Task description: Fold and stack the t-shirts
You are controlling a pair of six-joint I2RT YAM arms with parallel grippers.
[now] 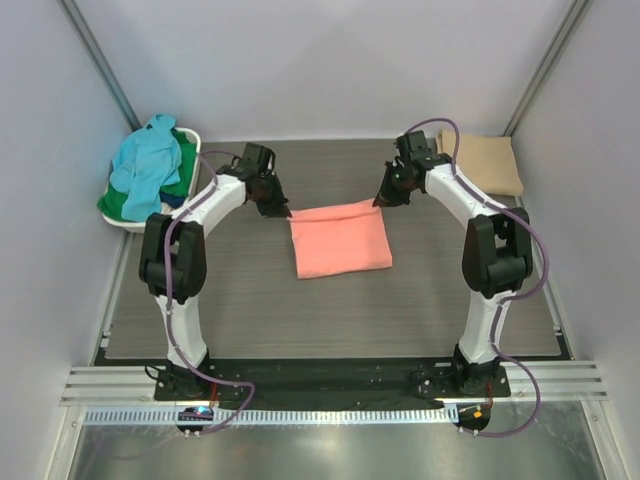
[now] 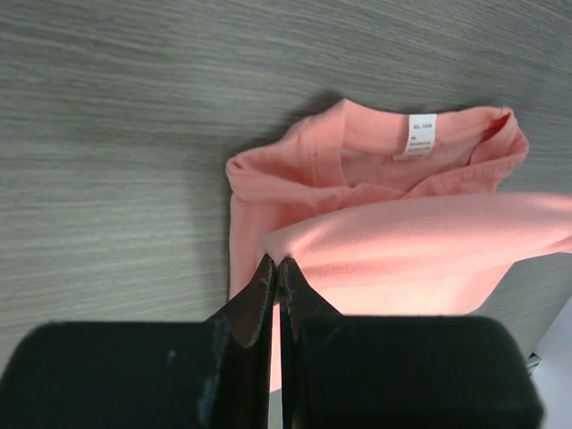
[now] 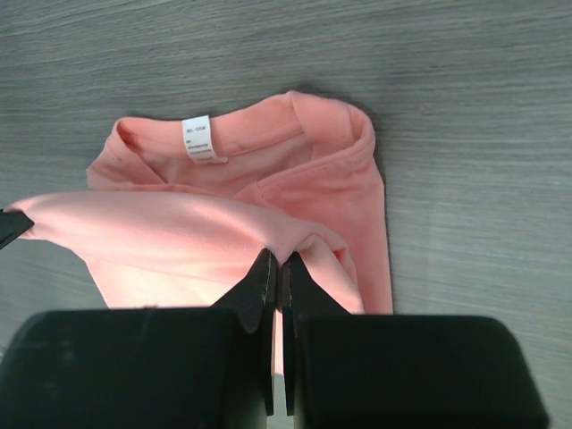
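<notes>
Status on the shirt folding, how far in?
Done: tan t-shirt lies folded at the far right corner. In hand: left end effector and right end effector pinch a raised edge of the salmon-pink t-shirt, partly folded mid-table. Remaining: finish that fold, stack it, then the light blue t-shirt and green t-shirt in the basket.

Bare table [image 1: 240,310] runs wide along the near edge, a free lane between the arm bases [image 1: 180,375] and the salmon-pink t-shirt [image 1: 340,240]. That shirt fills the middle, the left gripper [image 1: 277,208] pinching its far-left corner and the right gripper [image 1: 386,196] its far-right. A bare strip lies behind them. At the far-left corner the white basket [image 1: 192,136] blocks, heaped with a light blue t-shirt [image 1: 148,165] and a green t-shirt [image 1: 120,203]. A tan t-shirt [image 1: 487,162] lies flat in the far-right corner, and walls [image 1: 50,200] hem both sides.
</notes>
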